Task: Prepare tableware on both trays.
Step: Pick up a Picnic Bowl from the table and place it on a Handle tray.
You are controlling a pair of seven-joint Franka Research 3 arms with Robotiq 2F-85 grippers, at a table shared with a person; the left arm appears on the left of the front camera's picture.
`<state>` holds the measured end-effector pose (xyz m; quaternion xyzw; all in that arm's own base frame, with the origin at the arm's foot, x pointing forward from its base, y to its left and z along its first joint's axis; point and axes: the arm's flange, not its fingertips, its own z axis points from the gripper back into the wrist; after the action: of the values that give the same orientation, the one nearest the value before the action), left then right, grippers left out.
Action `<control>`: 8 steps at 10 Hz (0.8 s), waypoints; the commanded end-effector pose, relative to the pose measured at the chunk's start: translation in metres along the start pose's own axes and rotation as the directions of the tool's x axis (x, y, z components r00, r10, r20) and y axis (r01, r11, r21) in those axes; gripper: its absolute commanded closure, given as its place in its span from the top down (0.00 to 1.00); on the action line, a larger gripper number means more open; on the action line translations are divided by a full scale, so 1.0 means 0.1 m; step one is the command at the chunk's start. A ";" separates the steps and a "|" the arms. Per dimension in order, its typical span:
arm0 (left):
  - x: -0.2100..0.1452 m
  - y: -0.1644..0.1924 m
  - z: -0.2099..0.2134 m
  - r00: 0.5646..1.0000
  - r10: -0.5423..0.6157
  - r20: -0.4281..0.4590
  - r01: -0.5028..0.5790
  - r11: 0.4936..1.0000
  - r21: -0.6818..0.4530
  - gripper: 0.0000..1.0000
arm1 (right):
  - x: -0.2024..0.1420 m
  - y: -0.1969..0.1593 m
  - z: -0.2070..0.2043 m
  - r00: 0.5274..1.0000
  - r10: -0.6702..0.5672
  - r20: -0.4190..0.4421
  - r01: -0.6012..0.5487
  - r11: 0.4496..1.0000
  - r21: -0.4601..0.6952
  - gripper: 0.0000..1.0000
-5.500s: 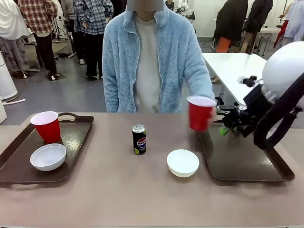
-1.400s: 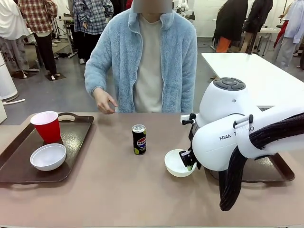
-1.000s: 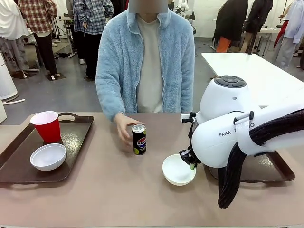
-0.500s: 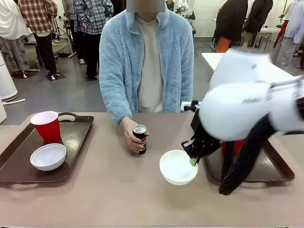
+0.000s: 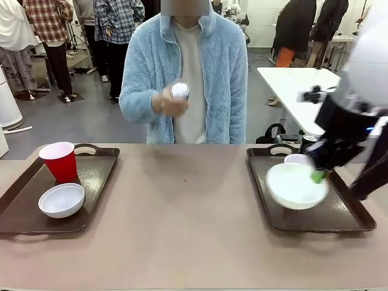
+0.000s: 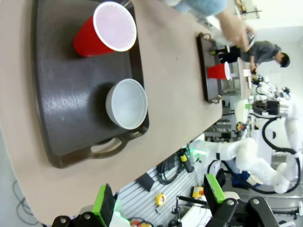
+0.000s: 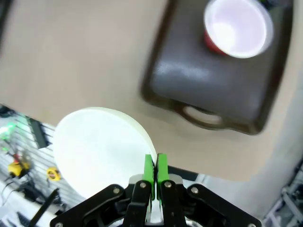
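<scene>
Transfer is what marks this moment: the carried bowl (image 5: 297, 185), which half a second ago hung over bare tabletop (image 5: 182, 230) just left of the right tray (image 5: 345, 218), is now held high, short of that tray on the robot's side. The right jaws are nipped nearly shut on its rim, and in the right wrist view the green pads (image 7: 148, 169) press almost together on the thin wall. Its base does not touch the right tray yet. The soda can (image 5: 179, 91) has also left the tabletop to the left of the right tray. The person's hand (image 5: 168, 103) now holds it at chest height, well above and to the left of that tray. By my reading, once the bowl is set down the right tray will have a bowl, with the red cup (image 7: 236, 26) and a can at its far end. The left tray (image 5: 91, 176), well apart from the right tray at the tabletop's other end, already carries the other red cup (image 5: 59, 160) and the second bowl (image 5: 61, 200). The left jaws stand wide open and empty on the robot's side of it. The carried bowl is small, round and plain white. Motion blurs it, and it is tipped so its pale inside faces the front camera.
</scene>
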<state>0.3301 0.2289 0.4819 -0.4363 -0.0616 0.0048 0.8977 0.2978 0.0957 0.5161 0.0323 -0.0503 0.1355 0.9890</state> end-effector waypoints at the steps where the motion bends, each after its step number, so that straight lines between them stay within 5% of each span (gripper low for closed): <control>1: 0.01 -0.02 0.01 1.000 0.016 0.010 -0.016 1.000 0.003 1.00 | 0.08 -0.70 0.08 0.999 -0.053 -0.007 0.053 0.998 -0.017 0.00; 4: 0.01 -0.02 0.01 1.000 0.016 0.010 -0.016 1.000 0.003 1.00 | -0.01 -1.42 0.25 0.987 -0.154 0.048 0.153 0.988 0.015 0.00; 8: 0.01 -0.02 0.01 1.000 0.016 0.010 -0.016 1.000 0.003 1.00 | -0.07 -1.20 0.14 0.993 -0.121 0.017 0.121 0.992 -0.016 0.00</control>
<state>0.3303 0.2288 0.4819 -0.4360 -0.0613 0.0047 0.8979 0.3257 -0.0258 0.5268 0.0227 -0.0575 0.0770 0.9951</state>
